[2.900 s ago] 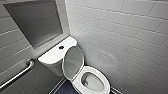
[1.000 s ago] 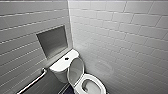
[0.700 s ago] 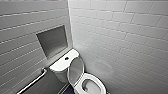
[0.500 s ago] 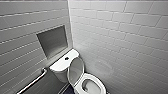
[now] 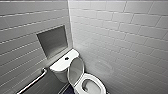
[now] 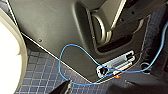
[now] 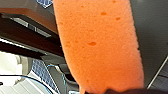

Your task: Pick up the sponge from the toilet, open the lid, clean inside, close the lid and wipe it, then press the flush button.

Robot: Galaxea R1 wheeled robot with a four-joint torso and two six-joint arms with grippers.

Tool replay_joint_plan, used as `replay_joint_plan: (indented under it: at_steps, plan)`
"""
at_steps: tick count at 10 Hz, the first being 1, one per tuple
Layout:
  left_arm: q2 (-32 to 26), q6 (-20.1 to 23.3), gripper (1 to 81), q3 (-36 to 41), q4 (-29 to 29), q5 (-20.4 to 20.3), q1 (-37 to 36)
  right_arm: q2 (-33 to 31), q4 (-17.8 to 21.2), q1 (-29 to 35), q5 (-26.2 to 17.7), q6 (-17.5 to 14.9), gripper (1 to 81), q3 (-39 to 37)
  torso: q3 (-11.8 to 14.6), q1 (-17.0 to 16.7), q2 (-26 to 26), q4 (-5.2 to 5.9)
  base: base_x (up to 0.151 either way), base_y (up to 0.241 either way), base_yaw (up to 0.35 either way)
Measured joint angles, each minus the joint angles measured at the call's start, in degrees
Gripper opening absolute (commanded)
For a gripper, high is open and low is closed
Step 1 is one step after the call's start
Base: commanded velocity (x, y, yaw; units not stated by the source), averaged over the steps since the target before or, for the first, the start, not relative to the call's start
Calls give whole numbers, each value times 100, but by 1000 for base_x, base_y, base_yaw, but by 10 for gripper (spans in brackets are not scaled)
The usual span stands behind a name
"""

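the sponge (image 7: pixel 100 45) is up off everything, hanging big and orange right in front of the right wrist camera, its pores plain to see. the right gripper (image 7: pixel 120 91) has it: dark fingers close on one end of the block, and the rest sticks out past them. behind it are blue floor tiles (image 7: pixel 41 71) and the robot's own dark body.

over to the head view. the toilet (image 5: pixel 98 82) sits in the corner of the white tiled walls (image 5: pixel 120 37). the lid (image 5: pixel 75 70) stands raised, leaning back toward the tank, and the bowl lies open below it with the seat down. the flush button (image 5: pixel 66 58) is the small dark dot in the middle of the tank top. a recessed niche (image 5: pixel 53 41) sits in the wall above the tank, and a grab bar (image 5: pixel 32 82) runs along that wall lower down.

the left gripper (image 6: pixel 65 88) shows just a dark tip over the floor tiles, with a blue cable (image 6: pixel 75 47) looping nearby. open or closed, it cannot be told.
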Motion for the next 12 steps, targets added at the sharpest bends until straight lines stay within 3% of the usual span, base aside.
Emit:
replay_joint_plan:
  at_steps: [2,3,4,7,9,12]
  plan:
    - [185,1504,811,-401,-1659,-40,-57,13,0,-82,2,1,10,-166,0,0,0,0,0,0,0]
    - [391,1893,811,-725,-2263,-222,-105,13,0,-99,5,1,10,-227,0,0,0,0,0,0,0]
    - [596,2014,811,-1112,-2566,-339,-155,15,0,-93,22,1,10,-240,0,0,0,0,0,0,0]
    - [1141,2265,811,-2185,-2732,-357,-322,155,-4,-90,29,0,10,-282,0,0,0,0,0,0,0]
    - [1440,2400,811,-2319,-2781,-394,-311,210,-17,-93,29,0,10,-380,0,0,0,0,0,0,0]
    - [1420,2417,811,-2333,-2798,-460,-308,304,-17,-99,24,0,10,-618,0,0,0,0,46,0,0]
